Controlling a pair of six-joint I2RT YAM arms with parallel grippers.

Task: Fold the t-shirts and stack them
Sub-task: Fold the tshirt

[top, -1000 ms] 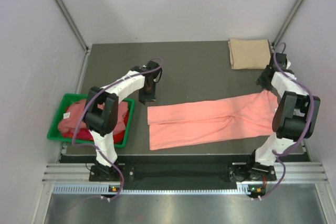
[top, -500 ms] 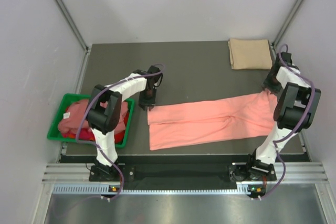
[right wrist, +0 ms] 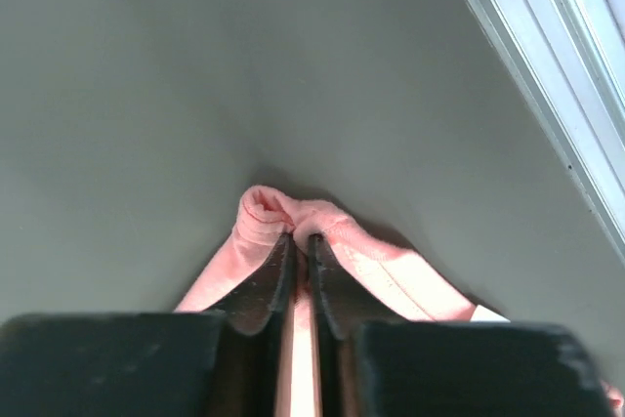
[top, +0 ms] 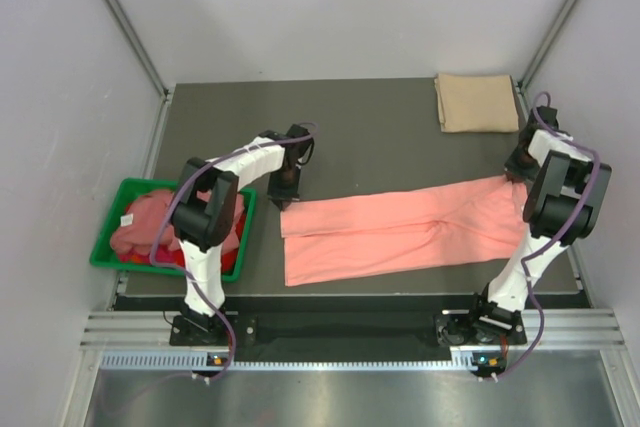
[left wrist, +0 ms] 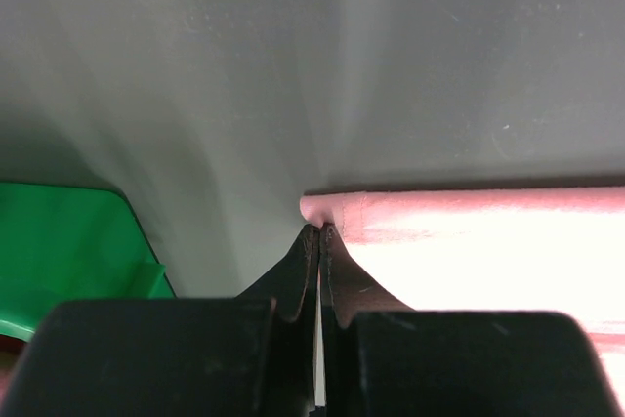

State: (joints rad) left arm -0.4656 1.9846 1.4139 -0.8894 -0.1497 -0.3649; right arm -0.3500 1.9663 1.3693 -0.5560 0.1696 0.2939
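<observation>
- Top view: tan-beige t-shirt point(top: 475, 102) sits folded upper right. Salmon-pink t-shirt point(top: 400, 232) is stretched mid-frame, only partly folded I reckon. Other t-shirts point(top: 140, 222) fill the green bin point(top: 140, 184), left.
- Left wrist: left gripper point(left wrist: 319, 233) is pinched on its corner.
- Right wrist: right gripper point(right wrist: 301, 238) is clamped on the bunched end.

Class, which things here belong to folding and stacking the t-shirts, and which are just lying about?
Job: salmon-pink t-shirt, pinched by left gripper and right gripper; folded tan t-shirt; pink and red shirts.
Lying about: green bin holding those shirts; table.
</observation>
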